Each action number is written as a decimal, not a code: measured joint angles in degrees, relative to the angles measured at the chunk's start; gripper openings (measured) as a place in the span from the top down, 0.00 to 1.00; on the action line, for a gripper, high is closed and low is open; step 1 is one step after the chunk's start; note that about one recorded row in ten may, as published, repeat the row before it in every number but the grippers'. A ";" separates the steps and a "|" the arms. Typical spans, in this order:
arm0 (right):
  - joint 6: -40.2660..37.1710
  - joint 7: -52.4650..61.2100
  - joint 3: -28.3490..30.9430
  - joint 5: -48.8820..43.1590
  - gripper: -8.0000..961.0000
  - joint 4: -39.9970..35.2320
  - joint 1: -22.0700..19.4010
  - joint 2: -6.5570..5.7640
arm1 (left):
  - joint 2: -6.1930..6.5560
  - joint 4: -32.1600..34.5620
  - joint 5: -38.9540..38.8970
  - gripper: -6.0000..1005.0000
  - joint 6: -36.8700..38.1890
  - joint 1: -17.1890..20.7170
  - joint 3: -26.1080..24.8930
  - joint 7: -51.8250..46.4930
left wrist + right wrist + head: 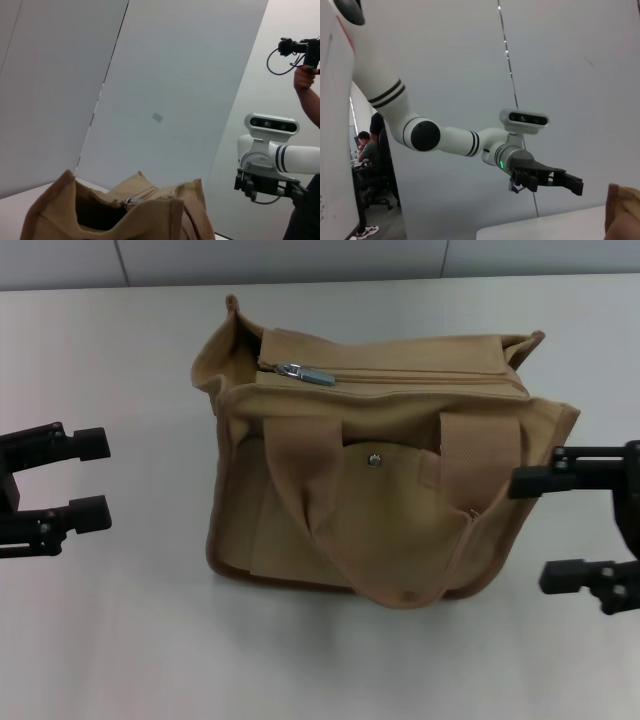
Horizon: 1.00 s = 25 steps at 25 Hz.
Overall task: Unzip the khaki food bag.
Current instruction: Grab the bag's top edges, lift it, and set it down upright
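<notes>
Khaki food bag (385,490) sitting zipped between wide-spread left gripper (92,478) and right gripper (555,528); left wrist view best showing its gaping end.

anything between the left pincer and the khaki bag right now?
Nothing. In the head view only bare white table separates the open left pincer from the khaki food bag.

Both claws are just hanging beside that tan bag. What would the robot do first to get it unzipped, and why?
Probably bring the left gripper up and over to the silver zipper pull, since that pull sits at the robot's left end of the shut zipper on the khaki food bag. Both grippers are open and clear of the bag, the right gripper beside its other side, perhaps to steady it.
</notes>
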 joint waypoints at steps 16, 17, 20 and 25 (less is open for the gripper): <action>4.08 -0.03 0.79 -0.73 0.22 0.42 0.52 2.14 | -1.41 1.51 -0.04 0.16 0.40 0.29 -0.50 1.03; 4.76 -0.03 1.47 -0.54 0.22 0.80 0.42 2.18 | -2.23 1.62 -0.02 0.16 -0.49 -0.01 -3.56 0.99; 6.28 -0.53 5.54 -0.26 0.22 3.22 0.04 1.99 | -3.94 1.98 0.27 0.16 -3.98 -0.68 -8.41 0.51; 6.19 -2.18 9.06 -0.19 0.22 5.72 -0.77 1.49 | -9.10 7.06 2.33 0.16 -15.59 -2.70 -9.96 -0.91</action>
